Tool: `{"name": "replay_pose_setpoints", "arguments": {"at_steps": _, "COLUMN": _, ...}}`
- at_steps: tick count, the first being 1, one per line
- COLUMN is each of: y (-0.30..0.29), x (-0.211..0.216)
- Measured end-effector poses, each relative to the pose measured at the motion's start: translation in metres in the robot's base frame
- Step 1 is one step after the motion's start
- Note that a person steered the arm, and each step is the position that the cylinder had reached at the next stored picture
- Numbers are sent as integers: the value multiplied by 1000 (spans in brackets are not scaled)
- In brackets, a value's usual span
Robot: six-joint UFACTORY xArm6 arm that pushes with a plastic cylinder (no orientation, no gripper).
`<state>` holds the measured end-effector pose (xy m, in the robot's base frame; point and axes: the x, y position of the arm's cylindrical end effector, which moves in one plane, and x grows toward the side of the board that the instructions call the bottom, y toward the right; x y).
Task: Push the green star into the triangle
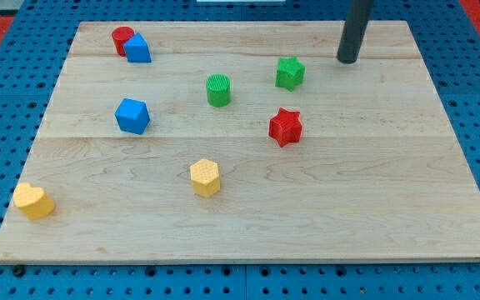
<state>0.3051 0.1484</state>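
The green star lies on the wooden board right of centre near the view's top. The blue triangle sits far to its left near the top left corner, touching a red cylinder. My tip rests on the board to the right of the green star and slightly above it, a short gap apart, touching no block.
A green cylinder stands left of the green star, between it and the triangle. A red star lies just below the green star. A blue cube, a yellow hexagon and a yellow heart lie lower left.
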Motion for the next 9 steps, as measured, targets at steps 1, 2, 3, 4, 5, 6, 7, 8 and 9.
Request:
{"name": "replay_pose_setpoints", "arguments": {"at_steps": 1, "y": -51, "x": 14}}
{"name": "replay_pose_setpoints", "arguments": {"at_steps": 2, "y": -140, "x": 14}}
{"name": "replay_pose_setpoints", "arguments": {"at_steps": 3, "y": -231, "x": 18}}
{"name": "replay_pose_setpoints", "arguments": {"at_steps": 4, "y": -203, "x": 43}}
{"name": "replay_pose_setpoints", "arguments": {"at_steps": 5, "y": -215, "x": 76}}
{"name": "replay_pose_setpoints", "arguments": {"at_steps": 6, "y": -299, "x": 76}}
{"name": "replay_pose_setpoints", "arguments": {"at_steps": 7, "y": -326, "x": 63}}
{"name": "replay_pose_setpoints", "arguments": {"at_steps": 8, "y": -320, "x": 73}}
{"name": "replay_pose_setpoints", "arguments": {"at_steps": 9, "y": -275, "x": 83}}
